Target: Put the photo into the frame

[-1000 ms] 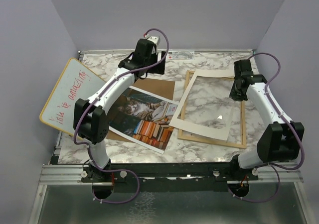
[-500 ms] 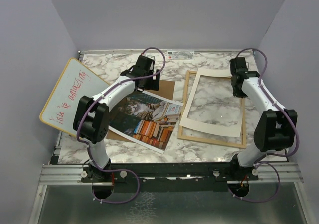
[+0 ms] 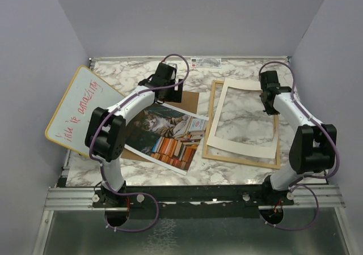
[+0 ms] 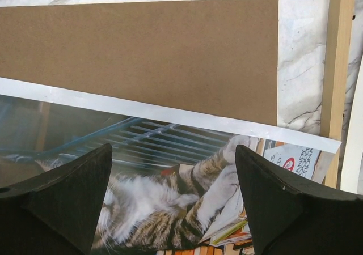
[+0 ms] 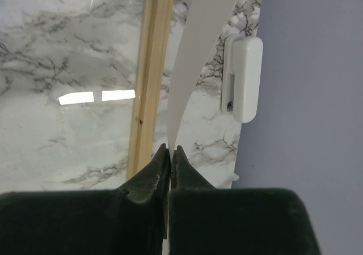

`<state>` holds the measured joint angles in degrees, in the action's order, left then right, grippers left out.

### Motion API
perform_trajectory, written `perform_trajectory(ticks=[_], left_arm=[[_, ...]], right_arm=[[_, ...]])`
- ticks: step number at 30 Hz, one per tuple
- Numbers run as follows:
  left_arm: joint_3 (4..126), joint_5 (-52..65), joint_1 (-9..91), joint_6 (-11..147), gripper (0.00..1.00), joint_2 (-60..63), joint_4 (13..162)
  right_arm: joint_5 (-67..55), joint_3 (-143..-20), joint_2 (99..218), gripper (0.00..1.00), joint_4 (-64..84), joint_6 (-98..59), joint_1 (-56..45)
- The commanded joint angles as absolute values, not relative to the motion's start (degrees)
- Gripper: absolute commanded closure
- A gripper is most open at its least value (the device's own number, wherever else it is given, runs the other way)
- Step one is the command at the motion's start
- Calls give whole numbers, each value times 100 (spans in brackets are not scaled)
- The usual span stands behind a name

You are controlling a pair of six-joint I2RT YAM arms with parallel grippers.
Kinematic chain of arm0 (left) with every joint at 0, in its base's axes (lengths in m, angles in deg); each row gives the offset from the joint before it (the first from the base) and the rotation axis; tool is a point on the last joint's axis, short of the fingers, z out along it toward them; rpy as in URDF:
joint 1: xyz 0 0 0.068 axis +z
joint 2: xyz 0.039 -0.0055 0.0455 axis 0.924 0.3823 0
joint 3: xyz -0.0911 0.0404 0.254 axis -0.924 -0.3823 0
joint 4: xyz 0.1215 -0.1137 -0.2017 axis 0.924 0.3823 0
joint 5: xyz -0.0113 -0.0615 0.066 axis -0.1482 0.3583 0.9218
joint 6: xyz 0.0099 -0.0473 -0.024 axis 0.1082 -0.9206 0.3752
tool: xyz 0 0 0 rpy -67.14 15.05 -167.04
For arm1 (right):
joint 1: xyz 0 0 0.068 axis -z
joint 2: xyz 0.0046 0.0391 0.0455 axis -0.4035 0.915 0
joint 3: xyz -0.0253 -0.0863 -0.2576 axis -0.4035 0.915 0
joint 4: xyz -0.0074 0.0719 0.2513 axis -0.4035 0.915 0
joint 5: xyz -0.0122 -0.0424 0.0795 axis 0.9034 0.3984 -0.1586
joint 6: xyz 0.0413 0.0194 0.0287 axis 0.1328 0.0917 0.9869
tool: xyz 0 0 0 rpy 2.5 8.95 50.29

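a: top external: where is the photo (image 3: pixel 167 136) seen?
b: face up left of centre on the bench (image 3: pixel 238 72), beside the frame (image 3: pixel 241 159).
a: fingers?
b: left fingers (image 4: pixel 62 204) are spread wide, empty; right fingers (image 5: pixel 152 182) are pinched on the white mat (image 3: pixel 238 148).

The marble surface (image 3: pixel 227 73) bears the frame (image 3: pixel 241 158), a brown board (image 3: pixel 188 100) and a whiteboard (image 3: pixel 74 102). The photo (image 3: pixel 164 136) overlaps the board.

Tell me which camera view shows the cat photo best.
Top external: the photo lies face up with nearly its whole sheet, cat and books, visible, apart from a corner under the left arm. The left wrist view shows only its upper strip, white border and the cat. The right wrist view shows none of it.
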<state>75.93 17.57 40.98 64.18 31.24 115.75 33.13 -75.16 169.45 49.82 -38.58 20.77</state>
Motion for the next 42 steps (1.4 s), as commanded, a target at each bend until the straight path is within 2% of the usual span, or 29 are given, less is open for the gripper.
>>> perform_trajectory(ticks=[1, 10, 21, 31, 33, 37, 42], left_arm=[[7770, 1600, 4106, 6445, 11, 3234, 11524], [7702, 1461, 4106, 6354, 12, 3243, 11516], [7700, 1310, 4104, 6246, 12, 3173, 11506], [7695, 1301, 4100, 6220, 12, 3150, 11491], [7699, 1309, 4105, 6219, 12, 3142, 11491], [7690, 1321, 4105, 6220, 12, 3117, 11503], [7676, 1327, 4105, 6211, 12, 3071, 11502]], right_arm=[[3354, -7082, 16412, 100, 4756, -4379, 2078], [4199, -6676, 15901, 99, 4211, -4482, 2080], [2021, -7125, 16339, 100, 4718, -3959, 2055], [1827, -7529, 16888, 99, 5022, -3529, 2059], [1907, -7619, 16955, 91, 5072, -3369, 2061], [2167, -7733, 16987, 58, 5146, -3183, 2059], [2592, -7689, 16825, 25, 5032, -3095, 2061]])
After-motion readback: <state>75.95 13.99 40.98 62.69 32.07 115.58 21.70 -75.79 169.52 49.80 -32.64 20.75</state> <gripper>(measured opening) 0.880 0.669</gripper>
